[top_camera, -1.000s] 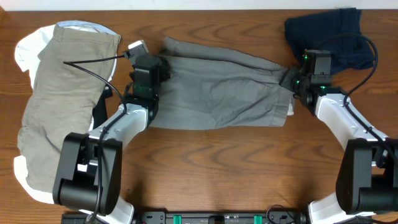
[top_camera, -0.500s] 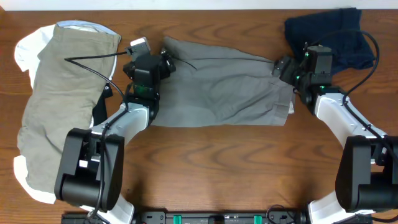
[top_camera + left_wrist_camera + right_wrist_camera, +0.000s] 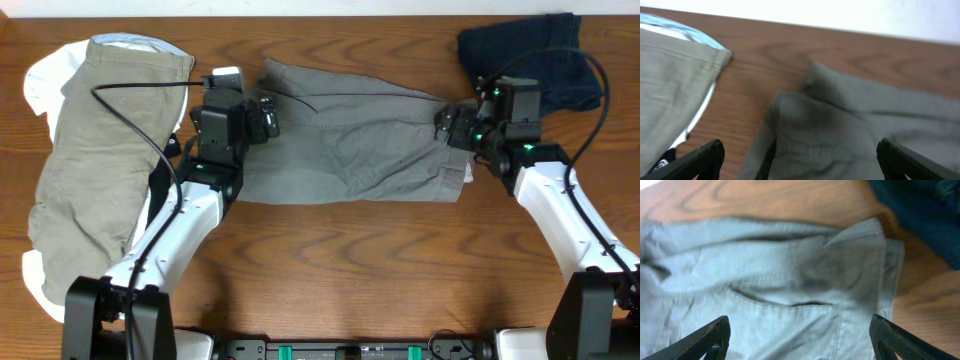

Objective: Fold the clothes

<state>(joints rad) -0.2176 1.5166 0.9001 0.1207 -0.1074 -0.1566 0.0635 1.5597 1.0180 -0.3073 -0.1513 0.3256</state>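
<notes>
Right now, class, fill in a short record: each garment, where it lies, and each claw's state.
centre: dark grey cotton shorts, spread flat
left: khaki-olive cotton shorts lying on a white cloth piece
far right: bunched navy cloth garment
left claw: open, at grey shorts' left end
right claw: open, at their right end

Four garments — grey shorts (image 3: 360,150), khaki shorts (image 3: 100,170), navy piece (image 3: 530,45), white piece (image 3: 42,80).

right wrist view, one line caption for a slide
Open right gripper over the spread grey shorts, navy garment at the upper right.
</notes>
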